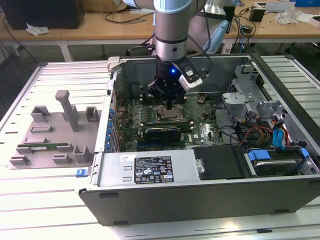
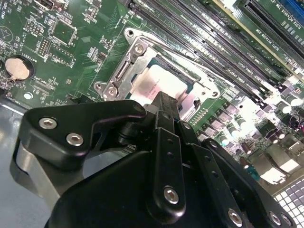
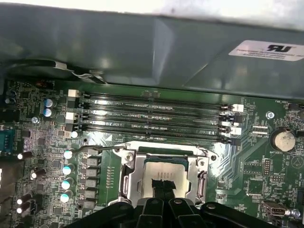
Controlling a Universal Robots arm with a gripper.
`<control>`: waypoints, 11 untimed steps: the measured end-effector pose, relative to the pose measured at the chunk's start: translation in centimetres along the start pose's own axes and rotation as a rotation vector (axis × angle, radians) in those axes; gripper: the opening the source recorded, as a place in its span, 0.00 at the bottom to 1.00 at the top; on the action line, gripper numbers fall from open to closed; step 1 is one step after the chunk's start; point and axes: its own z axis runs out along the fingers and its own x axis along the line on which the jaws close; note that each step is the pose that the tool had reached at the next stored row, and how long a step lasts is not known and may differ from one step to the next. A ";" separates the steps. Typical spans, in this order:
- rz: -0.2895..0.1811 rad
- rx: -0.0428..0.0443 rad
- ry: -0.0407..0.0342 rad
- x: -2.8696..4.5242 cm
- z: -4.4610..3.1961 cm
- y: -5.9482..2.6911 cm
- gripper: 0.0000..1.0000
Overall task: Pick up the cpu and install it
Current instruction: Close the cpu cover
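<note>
SUPPORT: slatted metal table (image 1: 65,70) | LOAD 1: open computer case (image 1: 200,205), directly below gripper (image 1: 171,106) | LOAD 2: grey fixture tray (image 1: 47,131), well apart from gripper, toward the exterior view's left

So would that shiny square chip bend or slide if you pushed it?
Probably stiff: the chip has a flat metal top. It likely wouldn't slide far, since it lies inside the metal frame. The shiny top looks smooth, so maybe slippery to grip.

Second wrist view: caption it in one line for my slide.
Gripper tip over the cpu lying inside the metal socket frame on the green motherboard.
</note>
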 end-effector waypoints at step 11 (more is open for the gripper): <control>-0.002 0.0001 -0.0006 2.57 1.51 0.20 0.11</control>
